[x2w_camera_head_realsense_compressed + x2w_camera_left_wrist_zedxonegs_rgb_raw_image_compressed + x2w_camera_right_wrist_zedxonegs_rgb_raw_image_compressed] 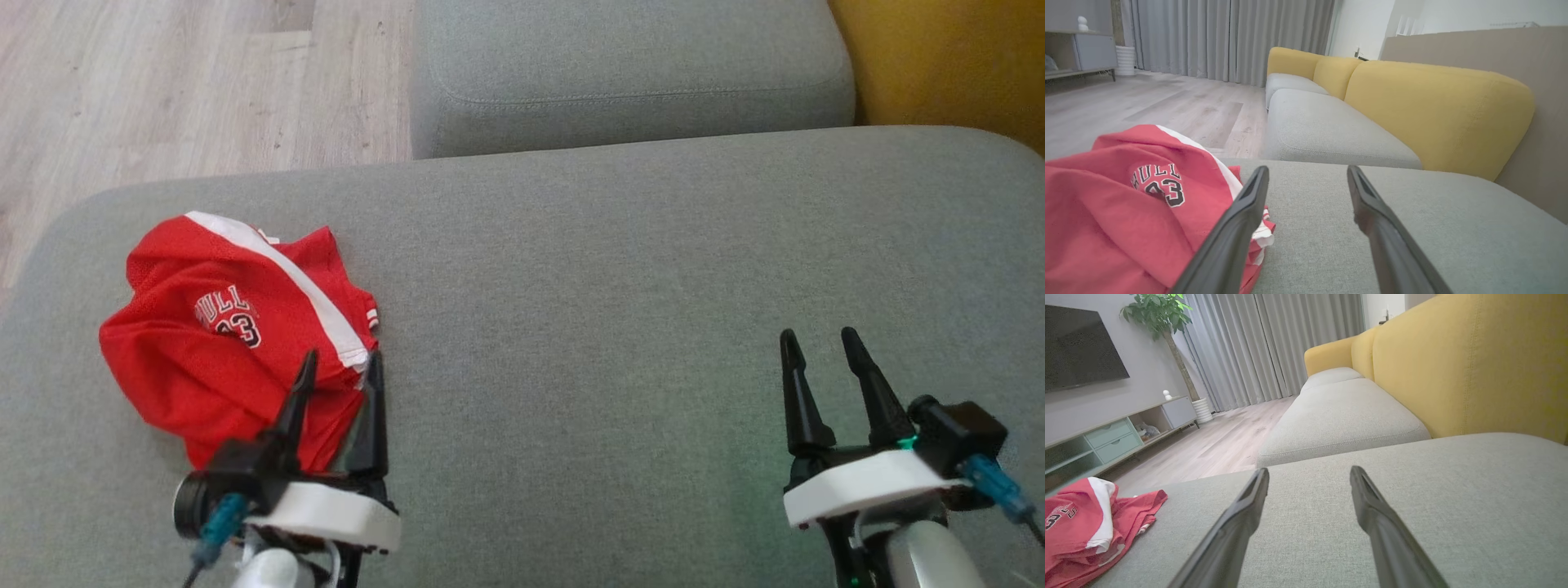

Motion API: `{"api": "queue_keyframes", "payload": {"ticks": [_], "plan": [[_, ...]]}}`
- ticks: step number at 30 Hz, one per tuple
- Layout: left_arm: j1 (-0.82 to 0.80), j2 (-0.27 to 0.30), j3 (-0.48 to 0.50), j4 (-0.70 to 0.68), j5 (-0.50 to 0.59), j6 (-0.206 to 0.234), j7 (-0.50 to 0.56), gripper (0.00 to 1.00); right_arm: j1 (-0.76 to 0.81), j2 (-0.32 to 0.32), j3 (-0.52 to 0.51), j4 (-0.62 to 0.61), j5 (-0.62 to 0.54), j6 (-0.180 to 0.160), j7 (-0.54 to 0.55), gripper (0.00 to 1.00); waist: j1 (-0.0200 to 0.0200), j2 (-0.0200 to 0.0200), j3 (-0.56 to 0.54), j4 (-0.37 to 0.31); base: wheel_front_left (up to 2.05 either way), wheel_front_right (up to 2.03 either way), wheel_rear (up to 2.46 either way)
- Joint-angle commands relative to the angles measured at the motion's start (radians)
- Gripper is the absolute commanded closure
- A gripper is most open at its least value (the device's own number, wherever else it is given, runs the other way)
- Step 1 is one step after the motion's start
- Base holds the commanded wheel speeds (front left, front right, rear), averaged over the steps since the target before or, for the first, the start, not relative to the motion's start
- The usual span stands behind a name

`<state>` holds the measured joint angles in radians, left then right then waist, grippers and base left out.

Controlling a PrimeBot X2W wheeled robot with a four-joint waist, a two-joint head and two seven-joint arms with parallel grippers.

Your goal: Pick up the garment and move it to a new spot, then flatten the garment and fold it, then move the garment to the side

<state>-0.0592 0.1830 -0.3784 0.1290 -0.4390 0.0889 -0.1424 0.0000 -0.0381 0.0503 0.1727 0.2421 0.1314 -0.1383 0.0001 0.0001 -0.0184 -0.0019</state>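
Head view: red shirt crumpled on the sofa seat, left side, probably light and limp. Left jaws released near its striped edge, not holding it; right jaws released too

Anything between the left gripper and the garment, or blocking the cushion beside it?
Nothing visible. The open left gripper is at the near edge of the red garment, and the grey cushion to its right carries no other object.
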Motion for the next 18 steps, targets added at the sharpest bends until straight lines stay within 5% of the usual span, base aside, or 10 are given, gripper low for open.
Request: {"api": "queue_keyframes", "payload": {"ticks": [1,9,18], "plan": [[-0.07,0.024,0.0,-0.029,0.049,0.014,-0.015,0.0,-0.049,-0.009,0.021,-0.041,-0.048,-0.001,-0.017,0.0,-0.0001,-0.0001,-0.001,0.001,0.0,0.0,0.0],[-0.109,0.058,-0.099,0.024,0.175,0.067,-0.038,0.0,-0.054,-0.01,0.03,-0.039,-0.193,-0.001,-0.041,0.0,-0.0001,-0.0001,-0.002,0.008,0.0,0.0,0.0],[-0.114,0.05,-0.114,0.038,0.185,0.123,-0.062,0.0,-0.052,-0.011,0.049,-0.049,-0.301,-0.001,-0.065,0.0,-0.0001,-0.0001,-0.004,0.015,0.0,0.0,0.0]]}}
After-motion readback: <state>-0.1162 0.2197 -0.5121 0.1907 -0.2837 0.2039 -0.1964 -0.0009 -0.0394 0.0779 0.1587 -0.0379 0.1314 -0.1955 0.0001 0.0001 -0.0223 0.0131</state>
